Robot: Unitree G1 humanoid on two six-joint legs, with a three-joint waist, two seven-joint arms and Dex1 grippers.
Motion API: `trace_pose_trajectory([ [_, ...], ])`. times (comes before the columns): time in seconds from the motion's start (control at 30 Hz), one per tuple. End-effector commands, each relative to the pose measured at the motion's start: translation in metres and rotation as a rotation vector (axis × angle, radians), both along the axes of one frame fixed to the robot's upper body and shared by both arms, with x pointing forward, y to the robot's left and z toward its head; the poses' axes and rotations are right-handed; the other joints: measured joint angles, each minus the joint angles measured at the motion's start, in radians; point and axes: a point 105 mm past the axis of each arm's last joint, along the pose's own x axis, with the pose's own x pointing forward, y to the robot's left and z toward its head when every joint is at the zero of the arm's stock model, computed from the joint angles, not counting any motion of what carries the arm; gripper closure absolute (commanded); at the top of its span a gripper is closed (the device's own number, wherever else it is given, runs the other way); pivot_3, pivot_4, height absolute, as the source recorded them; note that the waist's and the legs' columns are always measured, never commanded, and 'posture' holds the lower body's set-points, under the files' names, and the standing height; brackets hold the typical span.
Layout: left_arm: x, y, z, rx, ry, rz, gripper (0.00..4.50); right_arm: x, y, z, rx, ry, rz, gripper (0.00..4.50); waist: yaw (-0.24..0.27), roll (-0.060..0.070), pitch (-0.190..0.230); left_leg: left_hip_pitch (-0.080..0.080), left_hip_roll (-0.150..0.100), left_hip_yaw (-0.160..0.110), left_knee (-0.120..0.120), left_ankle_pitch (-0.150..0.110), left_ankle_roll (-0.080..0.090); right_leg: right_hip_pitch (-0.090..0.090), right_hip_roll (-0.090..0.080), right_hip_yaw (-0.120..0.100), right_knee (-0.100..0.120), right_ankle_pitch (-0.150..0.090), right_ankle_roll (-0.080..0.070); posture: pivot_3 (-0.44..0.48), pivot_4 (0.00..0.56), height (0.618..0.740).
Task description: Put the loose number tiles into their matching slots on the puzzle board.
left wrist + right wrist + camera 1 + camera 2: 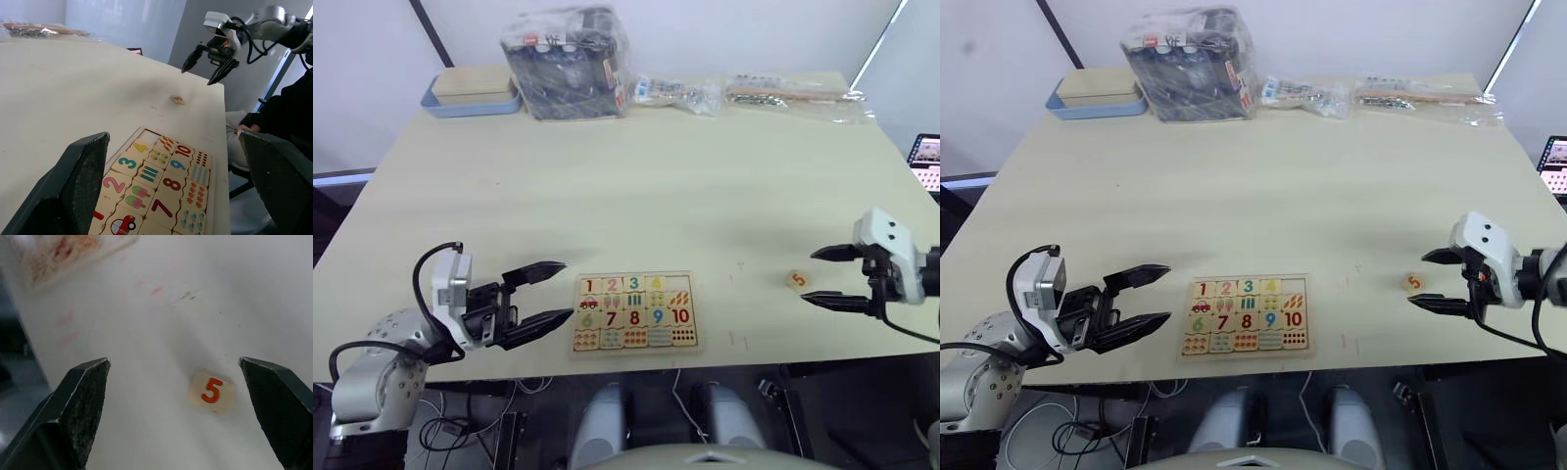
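On table: one loose tile 5, one puzzle board.

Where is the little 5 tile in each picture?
Left eye: 5 tile on the table, by the right gripper.
Right eye: same spot.
Left wrist: beyond the board.
Right wrist: between the open fingers.
Shared landmark: right gripper.
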Motion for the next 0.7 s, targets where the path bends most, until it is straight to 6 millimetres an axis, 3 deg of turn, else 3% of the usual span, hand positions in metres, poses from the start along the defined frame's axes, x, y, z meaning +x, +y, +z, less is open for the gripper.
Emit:
trace_pose_trajectory([
  [0.03,-0.004,-0.005,0.01,-0.013,-0.042,-0.032,0.0,0.009,-0.013,-0.007,-0.166,-0.039,0.24,0.1,-0.002,0.0,0.0,0.001,0.0,0.0,0.0,0.0,0.0,0.0,0.0,0.0,0.0,0.0,0.0,0.0,0.15,0.74],
  [0.27,-0.009,-0.001,0.012,0.003,-0.082,-0.063,0.0,0.036,-0.01,-0.02,-0.226,-0.043,0.408,0.1,0.004,0.002,0.002,0.001,0.0,0.002,0.0,0.001,-0.002,0.0,0.002,0.002,0.0,0.002,-0.004,0.0,0.15,0.74],
  [0.4,-0.014,0.007,0.01,0.011,-0.147,-0.078,0.0,0.045,-0.009,-0.027,-0.249,-0.054,0.463,0.1,0.001,0.002,0.003,0.001,-0.001,0.005,0.0,0.001,-0.003,0.0,0.001,0.003,0.0,0.002,-0.004,0.0,0.15,0.74],
  [0.7,-0.021,0.026,-0.001,0.046,-0.12,-0.056,0.0,0.055,-0.013,-0.041,-0.348,-0.053,0.563,0.1,0.0,0.003,0.003,0.003,0.001,0.01,0.0,0.001,-0.002,0.0,0.001,0.005,0.001,0.002,-0.004,0.0,0.15,0.74],
])
